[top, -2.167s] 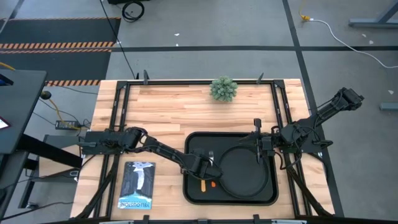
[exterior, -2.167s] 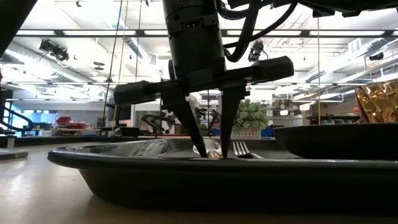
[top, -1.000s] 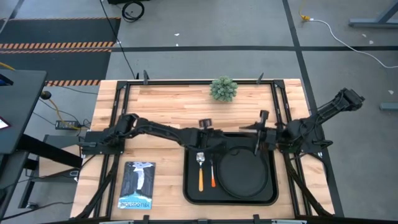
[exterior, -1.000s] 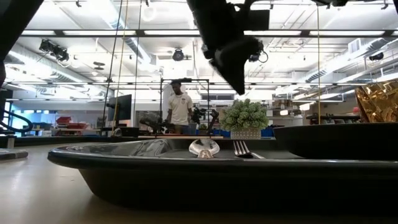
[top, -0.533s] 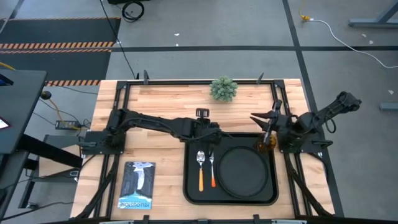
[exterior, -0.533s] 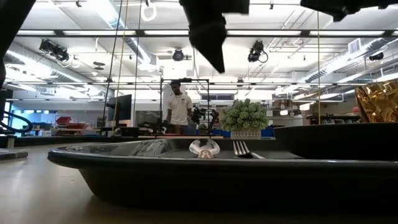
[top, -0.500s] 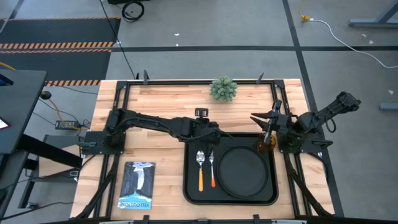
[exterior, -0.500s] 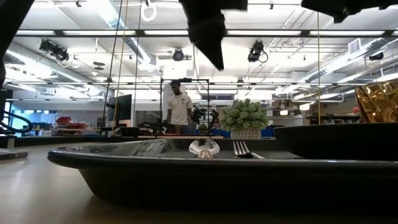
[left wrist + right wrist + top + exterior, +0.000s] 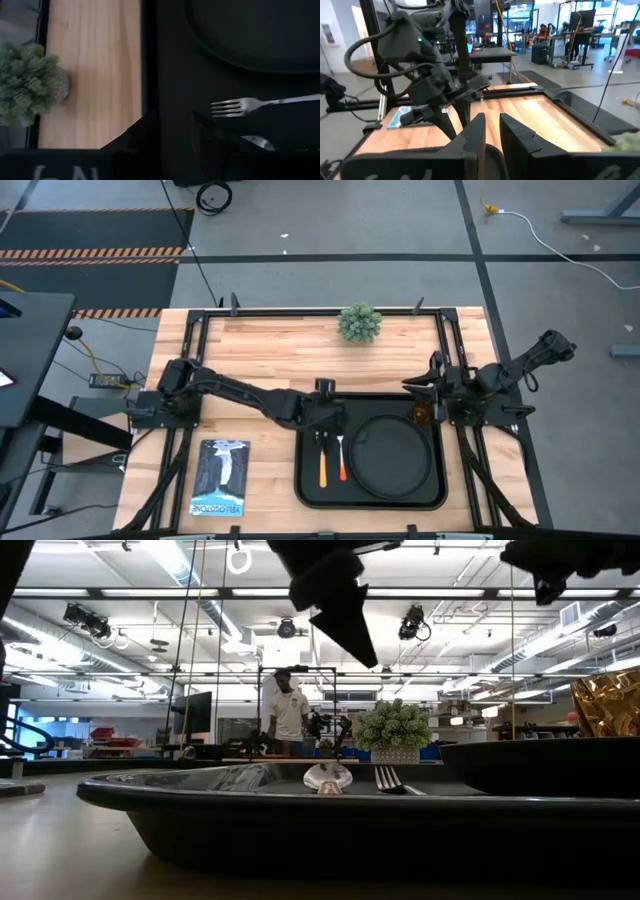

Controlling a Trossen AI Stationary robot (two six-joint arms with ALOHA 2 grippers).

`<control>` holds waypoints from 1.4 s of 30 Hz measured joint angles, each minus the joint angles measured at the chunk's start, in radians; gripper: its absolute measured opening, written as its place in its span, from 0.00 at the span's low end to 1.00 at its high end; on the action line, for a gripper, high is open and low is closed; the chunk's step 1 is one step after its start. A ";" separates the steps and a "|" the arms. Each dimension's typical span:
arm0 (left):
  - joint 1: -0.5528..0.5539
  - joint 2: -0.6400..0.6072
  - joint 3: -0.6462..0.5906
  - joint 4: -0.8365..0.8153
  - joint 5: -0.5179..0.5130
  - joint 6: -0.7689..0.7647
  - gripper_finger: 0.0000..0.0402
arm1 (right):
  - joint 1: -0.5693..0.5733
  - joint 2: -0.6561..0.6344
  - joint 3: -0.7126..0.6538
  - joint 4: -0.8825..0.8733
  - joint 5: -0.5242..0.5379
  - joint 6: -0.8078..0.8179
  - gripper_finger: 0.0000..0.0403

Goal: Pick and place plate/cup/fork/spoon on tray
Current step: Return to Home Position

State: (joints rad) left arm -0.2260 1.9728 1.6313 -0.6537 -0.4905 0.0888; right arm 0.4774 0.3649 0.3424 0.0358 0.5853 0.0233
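Observation:
The black tray [image 9: 305,480] lies at the table's near middle. On it rest the round black plate [image 9: 392,458], the spoon [image 9: 322,468] with its yellow-orange handle and the fork [image 9: 343,468] with its redder handle, side by side left of the plate. The amber cup [image 9: 422,415] stands in the tray's far right corner. My left gripper [image 9: 324,408] hovers open above the tray's far left part; the left wrist view shows the fork [image 9: 250,105] and the plate [image 9: 255,35] below it. My right gripper [image 9: 432,378] is open, raised above the table just beyond the cup.
A small green potted plant [image 9: 360,323] stands at the table's far middle. A blue booklet [image 9: 219,477] lies left of the tray near the front edge. Black frame rails run along the table's left and right sides. A person stands far off in the room [image 9: 288,712].
My right gripper has risen and drawn back from the cup toward the table's far right, leaving the cup standing on the tray. My left arm has risen from low over the tray, its gripper now high over the tray's far left part. Spoon and fork lie still.

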 joint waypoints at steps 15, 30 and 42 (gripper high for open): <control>-0.064 -0.356 -0.412 0.334 0.045 -0.027 0.31 | -0.009 -0.122 -0.279 0.372 0.026 -0.041 0.16; 0.025 -0.869 -0.997 0.850 0.096 0.107 0.31 | -0.024 -0.229 -0.336 0.387 0.103 -0.025 0.16; 0.076 -1.257 -1.356 1.121 0.213 0.022 0.31 | -0.024 -0.229 -0.336 0.397 0.251 -0.014 0.16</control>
State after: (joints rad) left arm -0.1497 0.7160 0.2751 0.4675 -0.2775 0.1104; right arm 0.4534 0.1364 0.0059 0.4328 0.8360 0.0096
